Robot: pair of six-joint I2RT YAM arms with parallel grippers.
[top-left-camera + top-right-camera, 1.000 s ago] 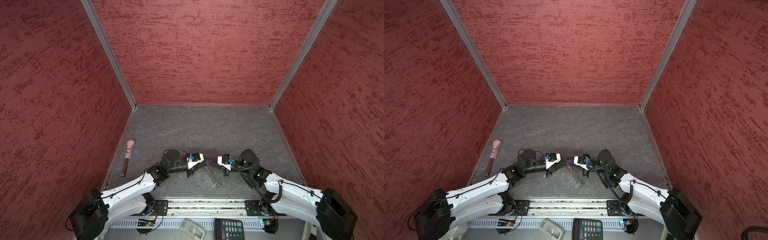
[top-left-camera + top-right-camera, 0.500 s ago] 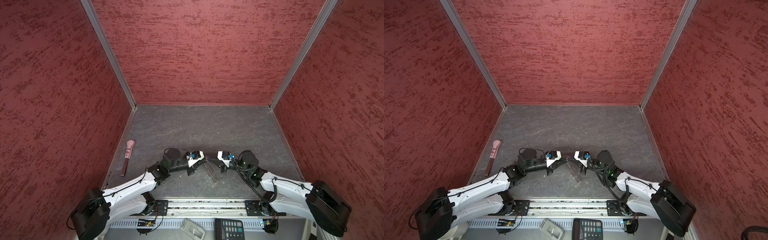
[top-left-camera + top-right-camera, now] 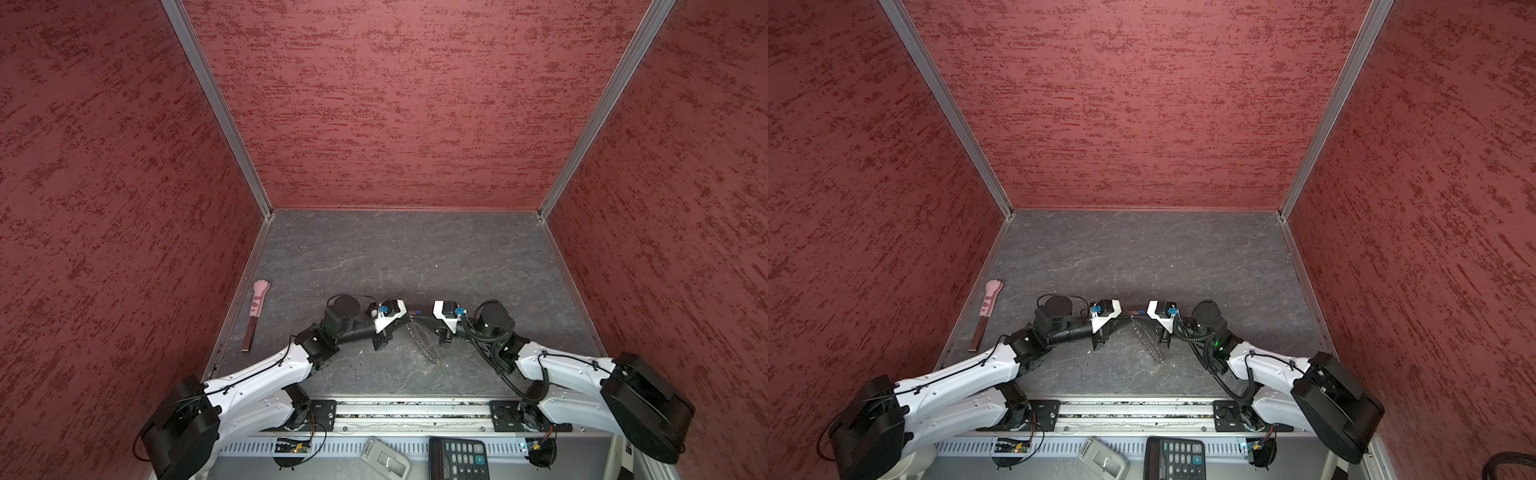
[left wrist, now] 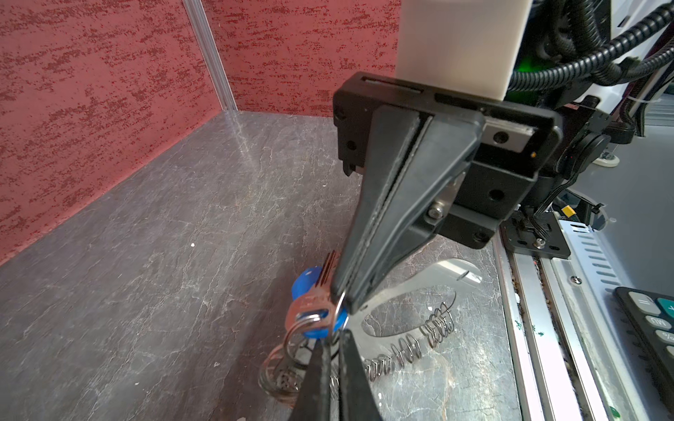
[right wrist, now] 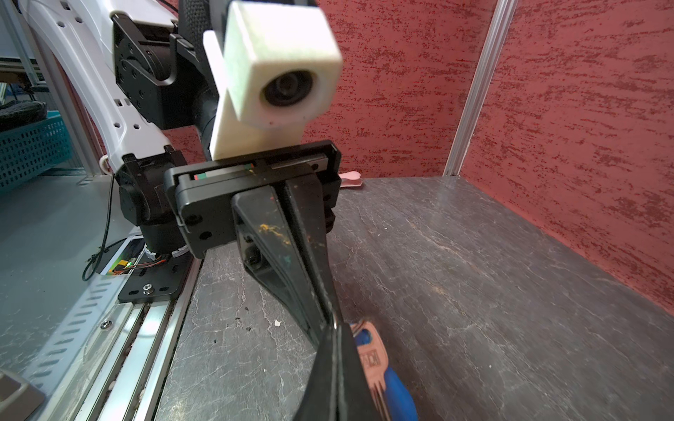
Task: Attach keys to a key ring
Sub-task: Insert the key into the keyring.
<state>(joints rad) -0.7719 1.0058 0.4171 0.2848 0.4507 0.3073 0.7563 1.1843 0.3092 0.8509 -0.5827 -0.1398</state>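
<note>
Both arms met tip to tip well above the front-middle of the grey bench (image 3: 395,257), inside red textured walls (image 3: 395,104).

The left fingers (image 5: 270,248) were closed to a thin slit. They pinched a silver ring beside the coppery key. The right fingers (image 4: 419,175) were pressed flat together, tips nipping the thin silver ring of the keys (image 4: 310,308).

The keys were a coppery key with a blue plastic part, hanging well above the bench between the two sets of tips. Two more silver loops (image 4: 281,364) dangled under them. The key ring (image 3: 424,343) slanted from the tips toward the front edge in both top views (image 3: 1148,338). Its row of silver links ran in under the left fingers in the left wrist view. Whether its low end touched the bench, can't tell.

Around:
- A pink paw-tipped stick (image 3: 257,305) lay well apart by the left wall.
- The metal rail (image 3: 411,411) ran along the front.
- A black calculator (image 3: 459,459) and a grey gadget (image 3: 384,459) sat below the rail.
- A teal basket (image 5: 33,145) stood outside the box.

In the top views the white camera blocks and the fingers hid most of the keys.

Writing: the stamp on the key (image 5: 374,361) was blurred and unreadable. One calculator button (image 4: 654,322) read like "MU".
</note>
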